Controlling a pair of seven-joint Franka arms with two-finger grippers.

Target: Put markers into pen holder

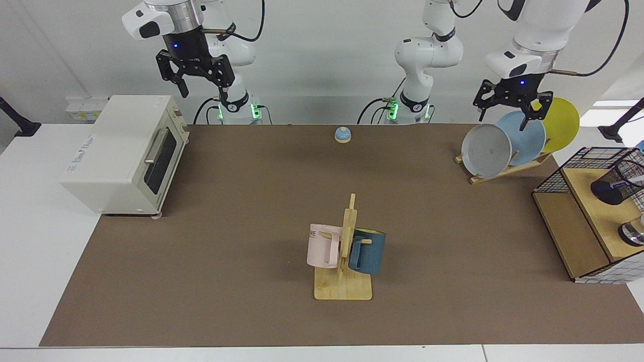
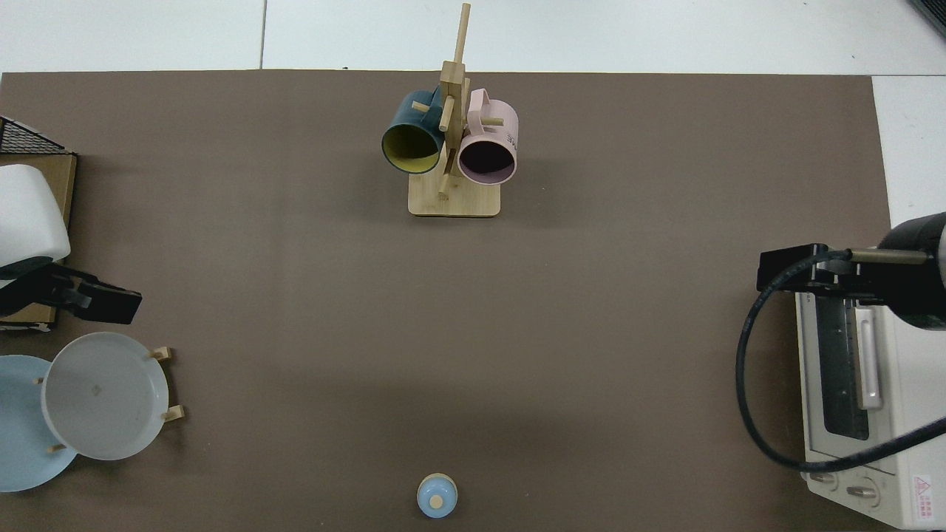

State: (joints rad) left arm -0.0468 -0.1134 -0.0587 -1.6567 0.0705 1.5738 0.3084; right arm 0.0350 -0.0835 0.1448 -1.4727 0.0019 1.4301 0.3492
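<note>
Pen holder [image 1: 620, 182] only in facing view, cut at frame edge | marker indistinct | left claw [image 1: 509, 110] wide above plates [image 1: 520, 137] | right claw [image 1: 197, 78] wide, waiting over toaster oven [image 1: 123, 153]

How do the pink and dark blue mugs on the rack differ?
The pink mug hangs on the toaster-oven side of the wooden rack; the dark blue mug hangs on the plate side. The pink one is dark inside and carries lettering; the blue one is yellow inside. Both hang tilted by their handles.
</note>
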